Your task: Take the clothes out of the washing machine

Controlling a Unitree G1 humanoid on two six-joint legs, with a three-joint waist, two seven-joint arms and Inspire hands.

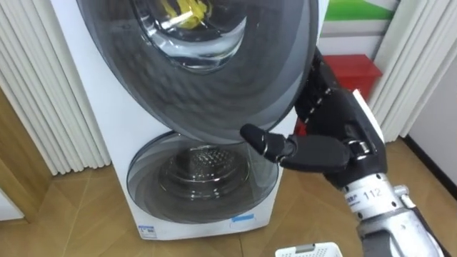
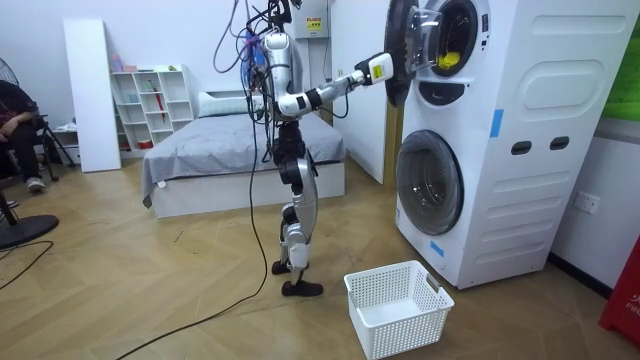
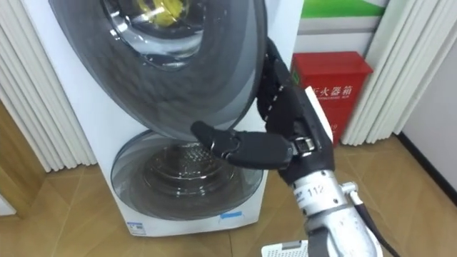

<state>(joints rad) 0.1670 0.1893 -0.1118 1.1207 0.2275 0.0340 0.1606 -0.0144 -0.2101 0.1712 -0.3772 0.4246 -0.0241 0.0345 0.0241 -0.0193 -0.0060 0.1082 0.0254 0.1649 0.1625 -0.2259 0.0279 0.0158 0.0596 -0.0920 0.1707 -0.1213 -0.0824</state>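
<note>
At the frame's right, the black right hand (image 1: 343, 132) straddles the rim of the round grey glass upper door (image 1: 214, 78), thumb in front, fingers behind, with a yellow garment (image 1: 187, 13) at upper centre.

Right arm outstretched, right hand (image 1: 341, 132) raised.

Wood floor (image 2: 150, 290) carries everything. White laundry basket (image 2: 397, 308) sits on it. Washing machine (image 2: 520, 150) stands at 1 o'clock from the basket, near it. Bed (image 2: 240, 150) at 10 o'clock, white shelf (image 2: 155, 100) beyond it.
</note>
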